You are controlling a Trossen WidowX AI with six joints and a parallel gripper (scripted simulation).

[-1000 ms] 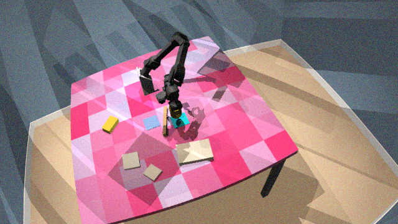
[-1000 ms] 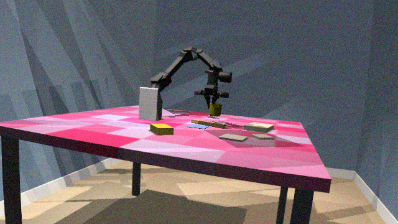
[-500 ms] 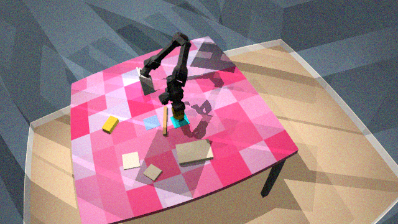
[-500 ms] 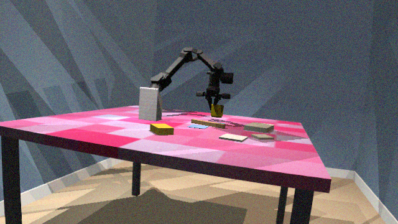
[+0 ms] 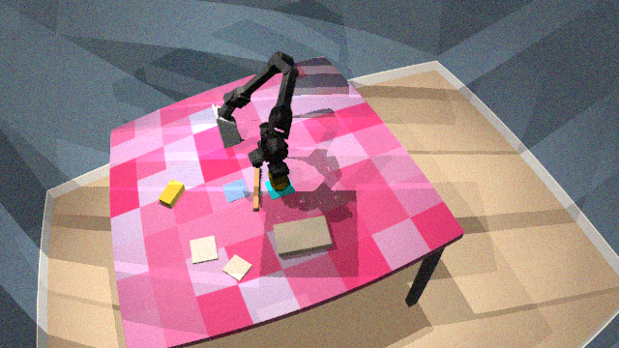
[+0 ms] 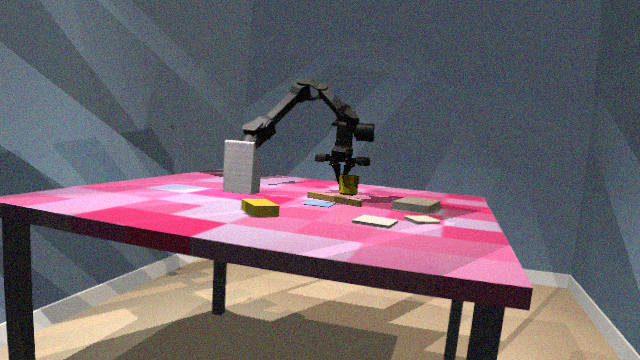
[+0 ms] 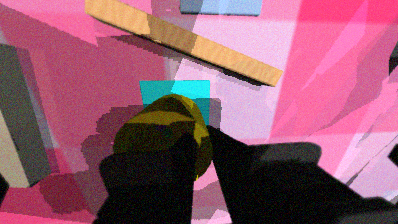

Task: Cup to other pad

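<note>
While the gripper (image 7: 200, 150) clamps the cup (image 7: 165, 132) above the teal pad (image 5: 280, 189) mid-table, tilting could spill marbles.

You see a table (image 5: 416, 227) checkered in hot pink, pale pink and lilac. The olive-yellow cup (image 6: 348, 184) sits over a teal pad (image 5: 281, 190); at its 9 o'clock lie a tan wooden bar (image 5: 256, 190) and a light-blue pad (image 5: 235, 189). The arm (image 5: 282, 103) is black.
</note>
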